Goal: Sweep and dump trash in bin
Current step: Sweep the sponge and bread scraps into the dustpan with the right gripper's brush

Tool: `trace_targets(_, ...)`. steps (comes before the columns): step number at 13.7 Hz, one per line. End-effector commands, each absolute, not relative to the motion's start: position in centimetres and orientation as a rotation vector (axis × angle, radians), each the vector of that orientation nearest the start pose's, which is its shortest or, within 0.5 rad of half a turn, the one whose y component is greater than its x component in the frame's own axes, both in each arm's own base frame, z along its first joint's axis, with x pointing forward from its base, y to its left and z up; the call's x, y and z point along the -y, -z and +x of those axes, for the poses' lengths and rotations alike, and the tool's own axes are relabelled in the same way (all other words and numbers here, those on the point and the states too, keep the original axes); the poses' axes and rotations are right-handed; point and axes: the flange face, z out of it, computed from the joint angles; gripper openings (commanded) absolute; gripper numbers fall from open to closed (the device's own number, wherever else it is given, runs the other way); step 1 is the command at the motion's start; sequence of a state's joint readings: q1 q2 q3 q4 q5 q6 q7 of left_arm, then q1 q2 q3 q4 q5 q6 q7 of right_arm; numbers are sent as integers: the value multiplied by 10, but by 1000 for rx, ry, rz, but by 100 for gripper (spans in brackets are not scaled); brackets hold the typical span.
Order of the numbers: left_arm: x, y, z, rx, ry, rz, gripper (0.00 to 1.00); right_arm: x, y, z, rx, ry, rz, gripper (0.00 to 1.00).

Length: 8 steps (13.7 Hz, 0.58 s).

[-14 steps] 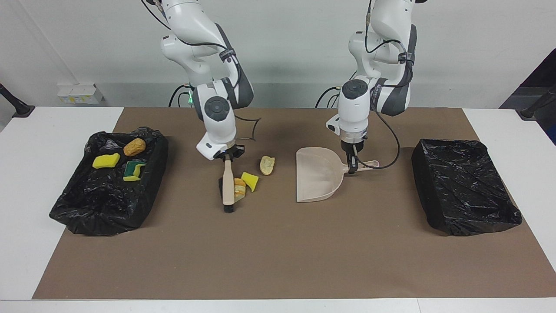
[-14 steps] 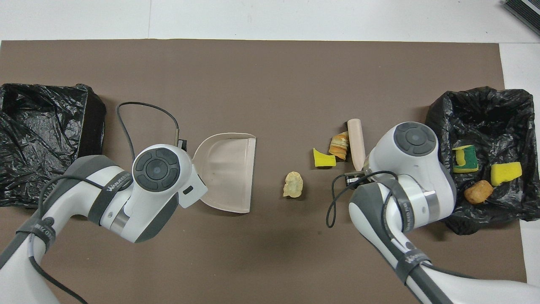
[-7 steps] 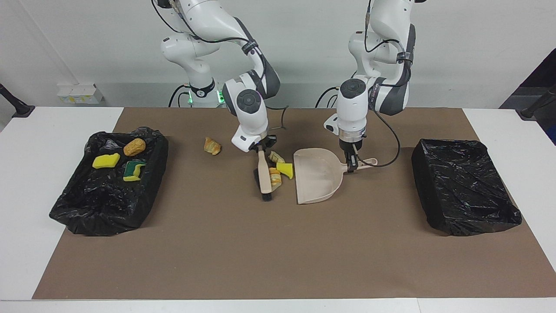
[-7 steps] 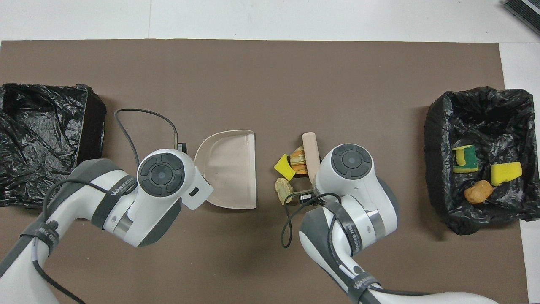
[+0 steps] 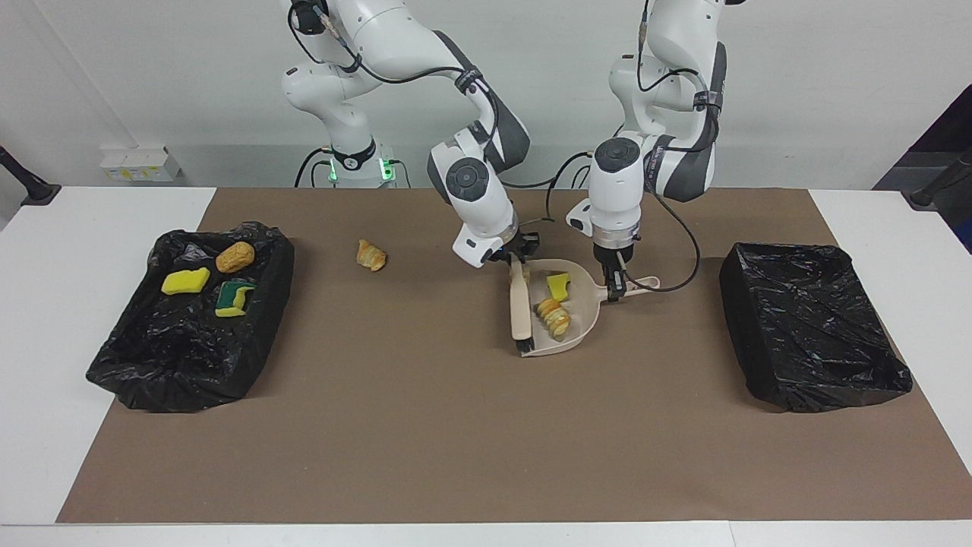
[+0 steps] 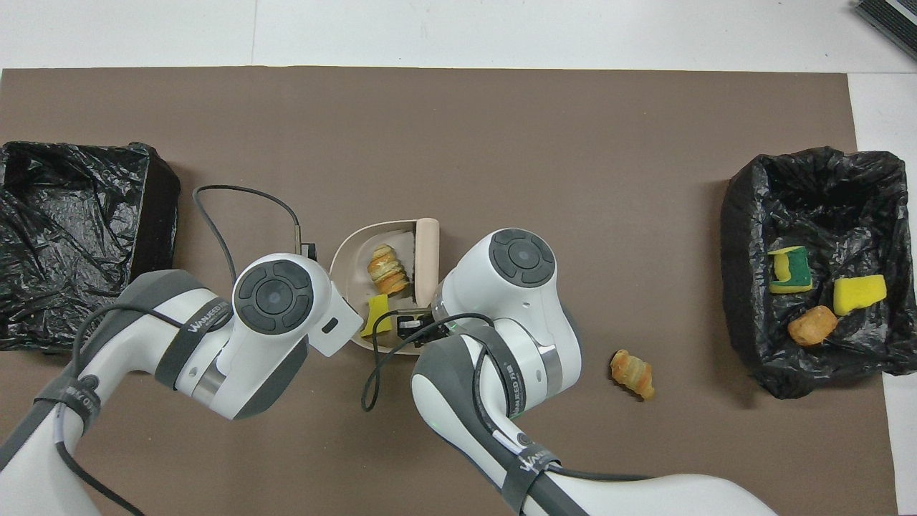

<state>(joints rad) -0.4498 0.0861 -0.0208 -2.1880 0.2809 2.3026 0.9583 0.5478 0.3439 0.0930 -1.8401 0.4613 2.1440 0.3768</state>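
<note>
Trash in dustpan (image 5: 579,328): yellow sponge chunk (image 5: 558,286) and croissant piece (image 5: 553,317), both just off the brush (image 5: 520,310) held clamped in the right gripper (image 5: 515,254). Overhead hides both grippers under the wrists; only the facing view shows them. Left gripper (image 5: 616,289) is closed on the dustpan handle (image 5: 642,285). Stray croissant (image 5: 371,254) lies on the mat toward the right arm's end, three pieces in that end's bin (image 5: 129,372).

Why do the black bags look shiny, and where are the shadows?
Overhead view: the crinkled liner of the empty bin catches the room light in pale glints; so does the bin with trash in it. Facing view: soft shadows lie close under the dustpan and beside the stray croissant piece, so the light falls from above. Nothing looks blurred in either view.
</note>
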Motion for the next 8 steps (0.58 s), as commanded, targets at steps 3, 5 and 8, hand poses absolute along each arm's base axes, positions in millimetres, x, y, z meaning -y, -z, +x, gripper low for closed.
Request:
trace_targets(3,236,-343,479,-2093,-66,-2047,0,-368,-387,521,-57,-390,-2739,0)
trace_targets(5,236,-343,479,-2091,-66,-2048,0,-341,-408,522,-44,-422,-2785,0)
trace_targets(8,235,-342,477,-2086,-71,-2055,0,-293,-414,531,-61,-472,-2881,0)
